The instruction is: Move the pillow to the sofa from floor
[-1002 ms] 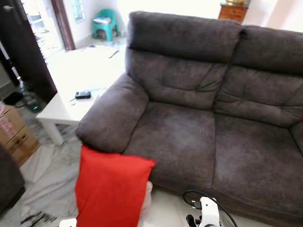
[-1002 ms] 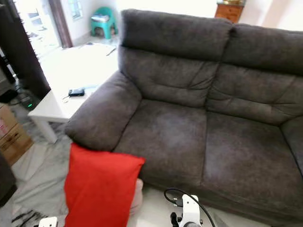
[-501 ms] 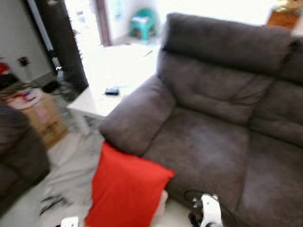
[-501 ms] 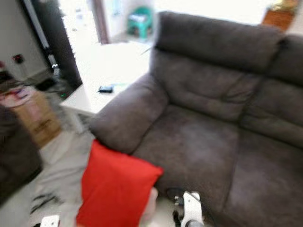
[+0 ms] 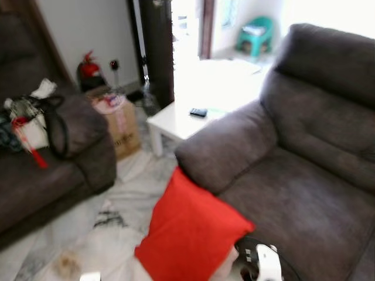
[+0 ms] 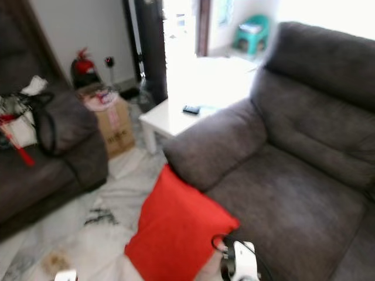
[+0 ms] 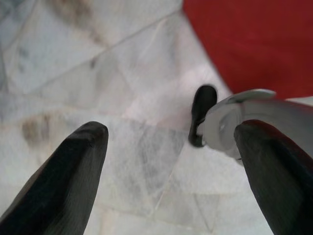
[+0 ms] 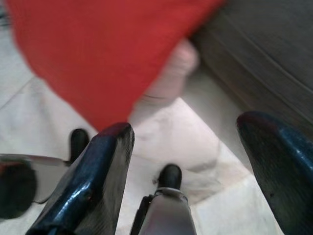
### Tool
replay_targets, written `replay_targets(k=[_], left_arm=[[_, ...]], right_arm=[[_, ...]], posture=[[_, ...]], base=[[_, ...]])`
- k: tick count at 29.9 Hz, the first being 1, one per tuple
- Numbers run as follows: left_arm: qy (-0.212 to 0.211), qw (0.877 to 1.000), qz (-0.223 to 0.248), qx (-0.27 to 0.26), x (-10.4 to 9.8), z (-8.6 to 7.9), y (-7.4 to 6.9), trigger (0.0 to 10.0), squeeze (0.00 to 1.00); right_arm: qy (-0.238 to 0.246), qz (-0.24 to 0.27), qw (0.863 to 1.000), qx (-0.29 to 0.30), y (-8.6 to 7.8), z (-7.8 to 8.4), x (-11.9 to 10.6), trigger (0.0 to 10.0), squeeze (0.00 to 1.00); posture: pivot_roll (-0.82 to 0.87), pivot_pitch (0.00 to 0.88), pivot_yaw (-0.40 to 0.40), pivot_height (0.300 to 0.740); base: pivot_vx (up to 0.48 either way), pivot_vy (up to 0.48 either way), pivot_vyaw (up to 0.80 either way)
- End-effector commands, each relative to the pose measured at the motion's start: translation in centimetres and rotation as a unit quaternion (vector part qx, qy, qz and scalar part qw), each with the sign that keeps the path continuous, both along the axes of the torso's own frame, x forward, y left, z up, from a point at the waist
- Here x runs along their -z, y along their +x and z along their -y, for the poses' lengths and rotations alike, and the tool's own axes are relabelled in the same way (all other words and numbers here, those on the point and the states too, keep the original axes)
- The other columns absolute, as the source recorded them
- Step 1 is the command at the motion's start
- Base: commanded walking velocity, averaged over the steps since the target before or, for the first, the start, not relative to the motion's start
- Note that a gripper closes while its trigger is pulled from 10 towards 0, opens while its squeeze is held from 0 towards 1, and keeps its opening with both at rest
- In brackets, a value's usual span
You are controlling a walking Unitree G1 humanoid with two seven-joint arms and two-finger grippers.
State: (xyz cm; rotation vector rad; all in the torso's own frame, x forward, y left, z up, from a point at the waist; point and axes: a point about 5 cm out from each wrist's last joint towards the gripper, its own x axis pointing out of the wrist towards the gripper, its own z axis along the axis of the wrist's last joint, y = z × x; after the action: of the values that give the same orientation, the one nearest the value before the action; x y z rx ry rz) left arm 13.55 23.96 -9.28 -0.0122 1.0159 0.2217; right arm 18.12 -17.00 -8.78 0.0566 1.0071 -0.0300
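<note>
A red pillow [image 5: 190,232] stands on the marble floor, leaning against the front of the grey sofa [image 5: 304,175] just below its armrest [image 5: 225,146]. It also fills the top of the right wrist view as the red pillow [image 8: 98,54] and a corner of the left wrist view as the red pillow [image 7: 249,41]. My left gripper [image 7: 168,147] hangs open over the floor tiles, apart from the pillow. My right gripper [image 8: 183,144] is open too, low beside the pillow's lower edge and the sofa base. A pale object [image 8: 171,73] sits behind the pillow.
A white low table [image 5: 193,111] with a small dark device [image 5: 198,112] stands beyond the armrest. A second dark sofa [image 5: 47,158] holding bags is on the left, with a cardboard box [image 5: 117,120] and a red fire extinguisher [image 5: 89,65] behind. Open floor [image 5: 111,234] lies left of the pillow.
The whole picture has swung left, so the camera turned: the second sofa, box and extinguisher came into view, and the pillow and sofa shifted right. The pillow itself stays put.
</note>
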Motion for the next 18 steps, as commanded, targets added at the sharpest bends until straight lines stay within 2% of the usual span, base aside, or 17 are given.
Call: replay_targets(k=[1,11,18], left_arm=[[-0.006,1.000,0.000,0.002,0.11,0.50,0.07,10.0,0.00],[-0.006,1.000,0.001,0.003,0.10,0.55,0.10,10.0,0.00],[-0.006,1.000,0.001,0.002,0.10,0.54,0.11,10.0,0.00]], right_arm=[[-0.006,-0.003,1.000,-0.001,-0.16,0.37,0.04,10.0,0.00],[-0.005,-0.002,1.000,0.001,-0.14,0.41,0.03,10.0,0.00],[0.003,-0.001,1.000,0.013,-0.18,0.37,0.05,10.0,0.00]], posture=[[0.00,0.000,-0.029,0.740],[0.00,0.000,-0.031,0.740],[0.00,0.000,-0.031,0.740]], base=[[0.000,0.000,0.80],[0.000,0.000,0.77],[0.000,0.000,0.00]])
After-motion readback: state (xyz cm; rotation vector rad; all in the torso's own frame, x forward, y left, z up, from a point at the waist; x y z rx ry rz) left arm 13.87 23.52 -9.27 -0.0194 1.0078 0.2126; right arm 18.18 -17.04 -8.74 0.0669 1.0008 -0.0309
